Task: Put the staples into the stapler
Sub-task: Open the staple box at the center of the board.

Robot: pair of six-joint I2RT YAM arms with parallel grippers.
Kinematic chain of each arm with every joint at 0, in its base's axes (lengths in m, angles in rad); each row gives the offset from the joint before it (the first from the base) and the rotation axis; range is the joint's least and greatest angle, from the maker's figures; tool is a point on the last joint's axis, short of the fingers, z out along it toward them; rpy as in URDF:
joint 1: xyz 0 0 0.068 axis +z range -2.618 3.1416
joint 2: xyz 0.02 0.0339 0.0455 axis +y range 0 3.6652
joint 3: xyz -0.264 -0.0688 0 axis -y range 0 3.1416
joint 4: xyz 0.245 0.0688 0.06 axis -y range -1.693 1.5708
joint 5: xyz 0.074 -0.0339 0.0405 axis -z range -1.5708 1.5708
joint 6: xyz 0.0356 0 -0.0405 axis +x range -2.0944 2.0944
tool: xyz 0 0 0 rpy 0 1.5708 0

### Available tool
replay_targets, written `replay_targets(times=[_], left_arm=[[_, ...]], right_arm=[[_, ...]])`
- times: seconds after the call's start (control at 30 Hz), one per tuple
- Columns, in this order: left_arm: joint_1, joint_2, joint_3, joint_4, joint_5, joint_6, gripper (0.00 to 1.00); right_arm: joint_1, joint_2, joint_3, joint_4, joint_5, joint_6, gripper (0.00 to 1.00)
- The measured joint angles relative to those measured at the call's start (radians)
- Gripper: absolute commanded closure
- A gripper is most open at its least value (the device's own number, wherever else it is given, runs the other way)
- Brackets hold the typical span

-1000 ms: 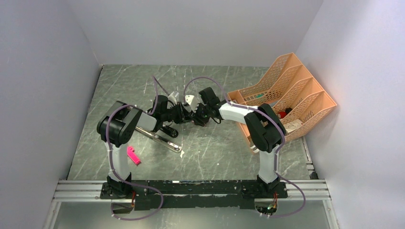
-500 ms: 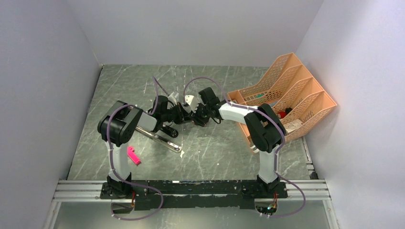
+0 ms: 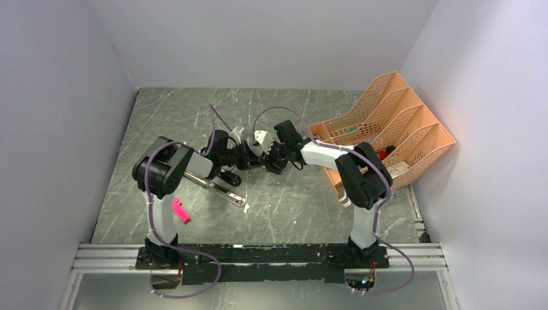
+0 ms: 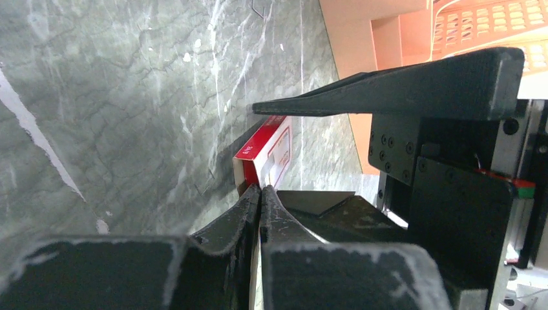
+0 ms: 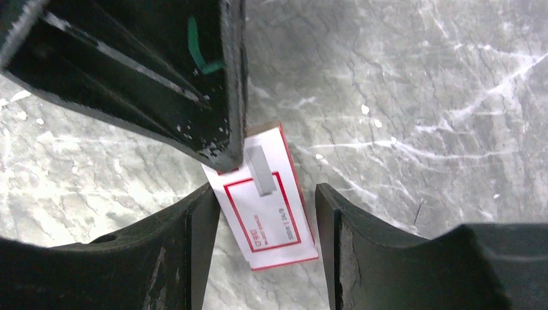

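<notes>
The red-and-white staple box [image 5: 279, 226] lies on the table between my right gripper's [image 5: 266, 194] open fingers. It also shows in the left wrist view [image 4: 270, 147], its near end open. My left gripper [image 4: 260, 188] is shut, with its tips at that open end. Beside them a thin grey staple strip [image 5: 260, 171] lies on the box label. The black stapler [image 3: 227, 175] lies open under the left arm, its chrome rail [image 3: 216, 189] pointing toward the front. Both grippers meet at the table's middle [image 3: 260, 158], where the arms hide the box.
An orange file rack [image 3: 381, 132] stands at the right, close behind the right arm. A pink plastic piece [image 3: 180, 210] lies near the left arm's base. Grey walls close in the marble table [image 3: 291, 206] on three sides.
The right wrist has shifted a little to the right and turned slightly. The left arm and the stapler have stayed where they were.
</notes>
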Motion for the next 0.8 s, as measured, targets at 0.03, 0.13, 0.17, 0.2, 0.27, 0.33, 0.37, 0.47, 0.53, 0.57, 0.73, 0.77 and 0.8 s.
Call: replay_targets(times=[0.03,0.13,0.17,0.2,0.27,0.33,0.37,0.47,0.53,0.57,0.73,0.77,0.8], left_arm=[[0.002,0.000,0.000,-0.001,0.002,0.003,0.93],[0.007,0.000,0.000,-0.010,0.004,0.013,0.93],[0.011,0.000,0.000,-0.016,0.004,0.017,0.93],[0.014,-0.001,0.000,-0.023,0.004,0.022,0.93],[0.021,-0.002,0.002,-0.039,0.004,0.030,0.93],[0.026,-0.002,0.005,-0.053,0.005,0.037,0.93],[0.031,-0.002,0.006,-0.059,0.005,0.041,0.93],[0.038,-0.002,0.013,-0.071,0.006,0.047,0.93],[0.042,-0.002,0.023,-0.081,0.011,0.054,0.93],[0.043,-0.002,0.029,-0.086,0.013,0.058,0.93],[0.050,-0.002,0.053,-0.112,0.027,0.072,0.93],[0.050,-0.002,0.056,-0.117,0.029,0.075,0.93],[0.051,-0.002,0.059,-0.122,0.030,0.078,0.93]], right_arm=[[-0.005,-0.003,-0.003,-0.003,0.000,-0.002,0.41],[-0.019,-0.016,-0.016,-0.013,0.000,-0.005,0.41],[-0.024,-0.020,-0.021,-0.017,-0.001,-0.006,0.41],[-0.029,-0.024,-0.026,-0.019,-0.001,-0.008,0.41],[-0.034,-0.029,-0.031,-0.024,-0.002,-0.012,0.41],[-0.037,-0.030,-0.031,-0.028,-0.006,-0.018,0.41],[-0.037,-0.030,-0.031,-0.029,-0.008,-0.021,0.41],[-0.037,-0.030,-0.031,-0.032,-0.019,-0.032,0.41],[-0.037,-0.030,-0.031,-0.034,-0.024,-0.039,0.42],[-0.038,-0.030,-0.031,-0.034,-0.027,-0.044,0.42],[-0.038,-0.030,-0.029,-0.043,-0.035,-0.056,0.47],[-0.038,-0.028,-0.028,-0.047,-0.038,-0.056,0.48],[-0.038,-0.028,-0.026,-0.050,-0.040,-0.058,0.48]])
